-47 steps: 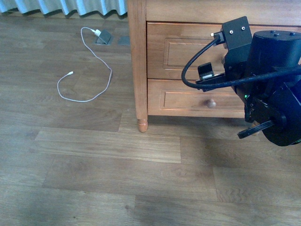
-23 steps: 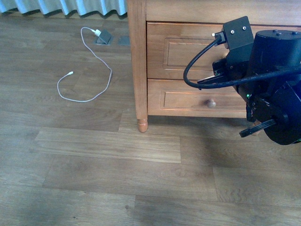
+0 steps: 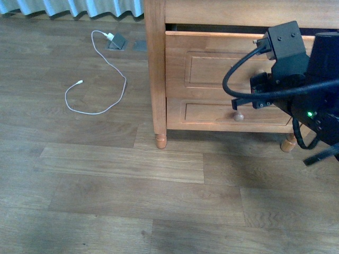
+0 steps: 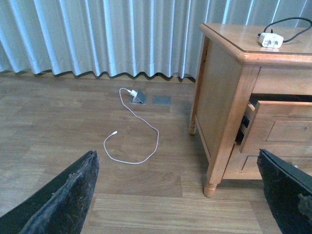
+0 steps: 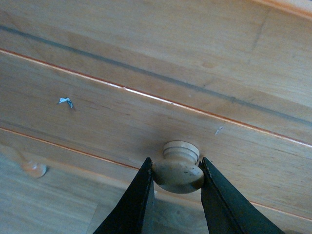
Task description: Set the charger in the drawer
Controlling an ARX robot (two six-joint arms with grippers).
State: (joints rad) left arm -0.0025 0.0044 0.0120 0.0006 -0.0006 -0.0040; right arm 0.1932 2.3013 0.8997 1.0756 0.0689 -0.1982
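1. Grips the knob (image 5: 178,171) of the drawer (image 3: 222,58) with the right gripper (image 5: 176,168), fingers tight on both sides.
2. Shows the drawer pulled partway out, where it was shut half a second ago.
3. Leaves the charger (image 4: 269,40) on top of the nightstand (image 4: 229,35).
4. Holds the left gripper (image 4: 175,161) spread wide, empty.

I see brown plank floor (image 3: 106,201) filling frame, honey wooden nightstand (image 3: 154,69) upper right, pale pleated curtain (image 3: 69,6) along upper left edge, floor sockets (image 3: 117,42) just below, thin white cable (image 3: 125,84) looped nearby.
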